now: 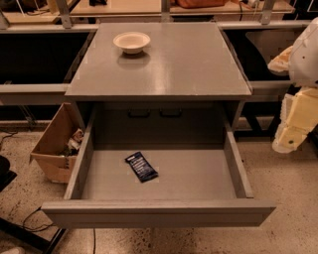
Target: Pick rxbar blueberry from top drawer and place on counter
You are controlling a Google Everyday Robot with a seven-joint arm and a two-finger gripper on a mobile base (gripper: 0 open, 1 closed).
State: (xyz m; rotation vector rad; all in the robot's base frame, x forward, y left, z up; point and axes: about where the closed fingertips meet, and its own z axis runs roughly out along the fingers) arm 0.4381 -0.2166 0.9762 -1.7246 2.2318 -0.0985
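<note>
The rxbar blueberry [141, 166], a dark navy wrapper with pale lettering, lies flat and slanted on the grey floor of the top drawer [159, 212], left of middle. The drawer is pulled fully out below the counter [174, 64], a flat grey cabinet top. My gripper [290, 134] hangs on the white and cream arm at the right edge of the view. It is outside the drawer's right wall, well above drawer height and well away from the bar. It holds nothing that I can see.
A cream round bowl [131, 41] stands on the counter at the back left. A brown cardboard box [52, 144] with clutter sits on the floor left of the drawer. A tan wooden shelf [124, 7] runs behind the cabinet. Cables lie on the floor at the lower left.
</note>
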